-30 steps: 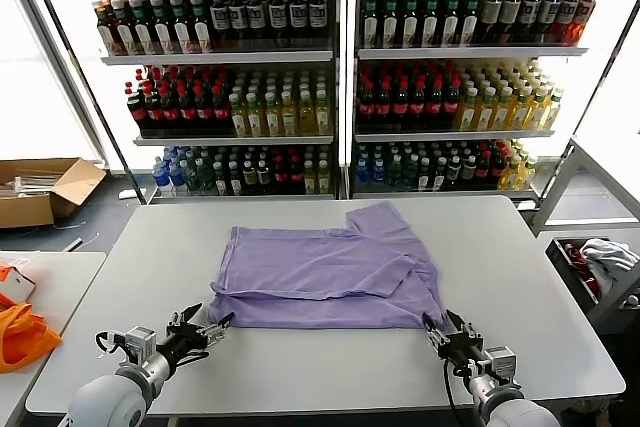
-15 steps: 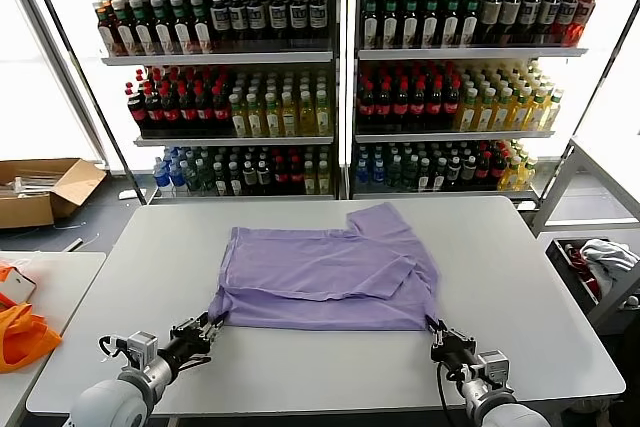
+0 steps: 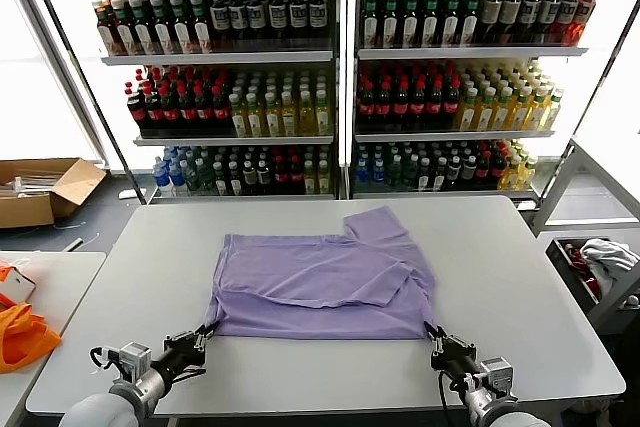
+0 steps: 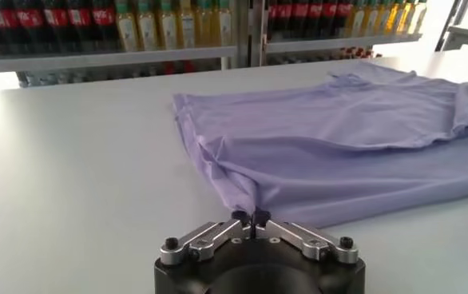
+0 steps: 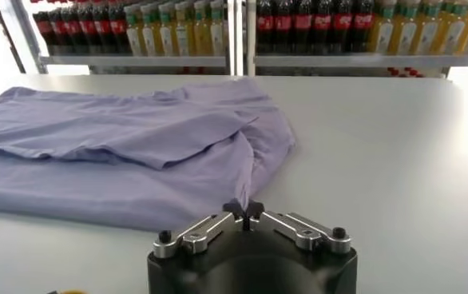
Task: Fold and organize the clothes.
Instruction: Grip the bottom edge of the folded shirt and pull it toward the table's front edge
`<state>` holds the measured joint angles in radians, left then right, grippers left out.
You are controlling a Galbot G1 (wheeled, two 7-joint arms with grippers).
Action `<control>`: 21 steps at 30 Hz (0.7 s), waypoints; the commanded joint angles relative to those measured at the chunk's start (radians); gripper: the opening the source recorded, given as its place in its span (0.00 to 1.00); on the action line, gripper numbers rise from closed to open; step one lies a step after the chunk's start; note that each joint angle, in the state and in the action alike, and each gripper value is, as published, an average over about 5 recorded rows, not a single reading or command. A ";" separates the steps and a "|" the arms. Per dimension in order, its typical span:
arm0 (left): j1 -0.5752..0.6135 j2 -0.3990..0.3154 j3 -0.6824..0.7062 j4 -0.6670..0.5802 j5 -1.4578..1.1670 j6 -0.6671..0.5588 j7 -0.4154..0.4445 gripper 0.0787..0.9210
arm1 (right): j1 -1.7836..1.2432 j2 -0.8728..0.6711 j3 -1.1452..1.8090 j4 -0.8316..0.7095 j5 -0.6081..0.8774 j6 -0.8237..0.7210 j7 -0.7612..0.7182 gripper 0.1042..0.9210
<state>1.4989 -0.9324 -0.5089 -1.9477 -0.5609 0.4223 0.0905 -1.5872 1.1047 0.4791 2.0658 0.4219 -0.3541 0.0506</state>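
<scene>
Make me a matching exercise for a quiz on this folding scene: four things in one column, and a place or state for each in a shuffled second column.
1. T-shirt
2. left pincer
3. right pincer
4. cardboard box

A. shut on the shirt's near right corner
B. on the floor, far left
C. spread on the table
D. shut on the shirt's near left corner

Pairs: 1-C, 2-D, 3-A, 4-B

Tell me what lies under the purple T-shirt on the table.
The T-shirt lies flat on the white table, folded over itself, so its own lower layers are under the top one. Anything between them or beneath is covered; no lump shows.
</scene>
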 commanded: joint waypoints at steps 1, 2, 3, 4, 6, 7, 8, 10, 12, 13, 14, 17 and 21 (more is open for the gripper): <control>0.293 -0.099 -0.181 -0.192 0.014 0.021 0.041 0.01 | -0.184 0.039 0.075 0.097 -0.057 0.022 -0.044 0.02; 0.320 -0.112 -0.198 -0.203 0.020 0.020 0.048 0.01 | -0.213 0.048 0.087 0.110 -0.072 0.029 -0.052 0.02; 0.343 -0.124 -0.212 -0.214 0.025 0.019 0.053 0.01 | -0.240 0.055 0.098 0.121 -0.083 0.036 -0.060 0.02; 0.364 -0.138 -0.230 -0.228 0.031 0.018 0.059 0.01 | -0.266 0.060 0.108 0.131 -0.089 0.042 -0.065 0.02; 0.401 -0.165 -0.264 -0.250 0.042 0.018 0.070 0.01 | -0.307 0.064 0.122 0.145 -0.093 0.052 -0.075 0.02; 0.418 -0.178 -0.280 -0.260 0.053 0.018 0.077 0.01 | -0.322 0.063 0.127 0.149 -0.093 0.057 -0.079 0.02; 0.433 -0.190 -0.295 -0.268 0.067 0.017 0.083 0.01 | -0.332 0.062 0.131 0.150 -0.093 0.062 -0.082 0.02; 0.455 -0.208 -0.316 -0.274 0.096 0.013 0.101 0.01 | -0.337 0.062 0.135 0.147 -0.093 0.067 -0.084 0.02; 0.466 -0.220 -0.329 -0.272 0.115 0.009 0.112 0.01 | -0.330 0.062 0.136 0.141 -0.092 0.069 -0.084 0.02; 0.467 -0.225 -0.334 -0.270 0.120 0.007 0.117 0.01 | -0.327 0.061 0.136 0.143 -0.092 0.064 -0.082 0.02; 0.467 -0.230 -0.337 -0.269 0.123 0.004 0.119 0.01 | -0.325 0.061 0.137 0.146 -0.093 0.055 -0.079 0.02; 0.464 -0.237 -0.344 -0.275 0.127 -0.004 0.124 0.01 | -0.326 0.059 0.142 0.175 -0.094 0.023 -0.081 0.04; 0.455 -0.235 -0.364 -0.293 0.125 -0.006 0.125 0.04 | -0.319 0.065 0.172 0.216 -0.090 0.015 -0.085 0.14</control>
<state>1.8693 -1.1163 -0.7858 -2.1781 -0.4724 0.4258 0.1840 -1.8574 1.1604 0.6211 2.2297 0.3422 -0.3232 -0.0209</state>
